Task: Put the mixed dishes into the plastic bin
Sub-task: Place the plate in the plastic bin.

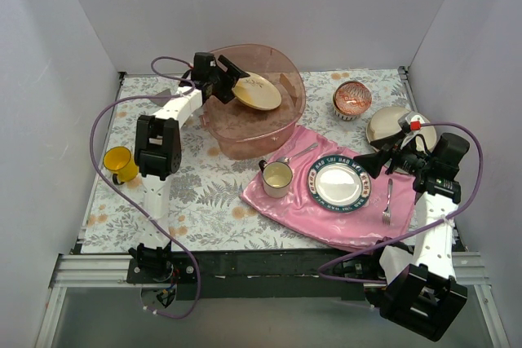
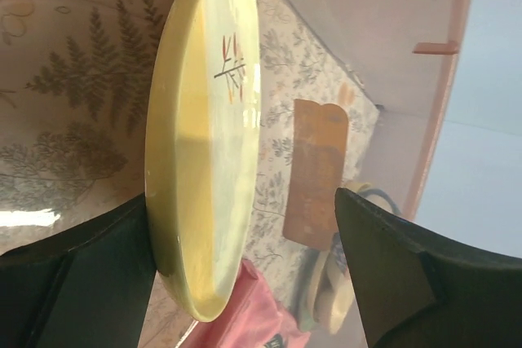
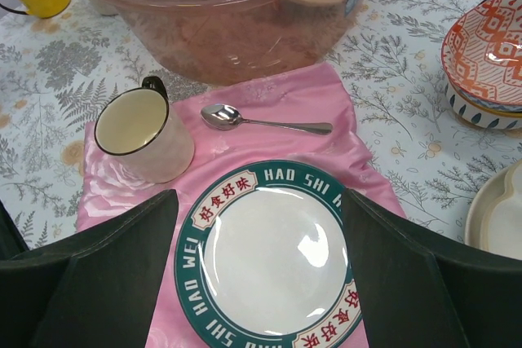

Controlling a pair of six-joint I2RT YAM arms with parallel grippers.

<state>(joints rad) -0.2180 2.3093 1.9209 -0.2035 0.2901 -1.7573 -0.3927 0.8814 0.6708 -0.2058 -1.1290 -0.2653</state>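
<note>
A pale yellow-green plate [image 2: 204,136] lies tilted inside the plastic bin [image 1: 245,140], seen tan from above [image 1: 257,92]. My left gripper [image 1: 232,79] hangs over the bin and is open [image 2: 242,201]. The plate leans by one finger, and a wide gap separates it from the other. My right gripper [image 1: 371,160] is open above the lettered plate [image 3: 269,258] with nothing between its fingers [image 3: 257,193]. A red-patterned bowl [image 1: 352,99] and a cream divided plate [image 1: 391,126] sit at the right. A yellow mug [image 1: 120,163] stands at the left.
A pink cloth [image 1: 326,218] in front of the bin carries the lettered plate, a cream cup [image 3: 143,132], a spoon [image 3: 261,122] and a fork [image 1: 388,201]. The red-patterned bowl [image 3: 489,46] rests on another bowl. White walls surround the table.
</note>
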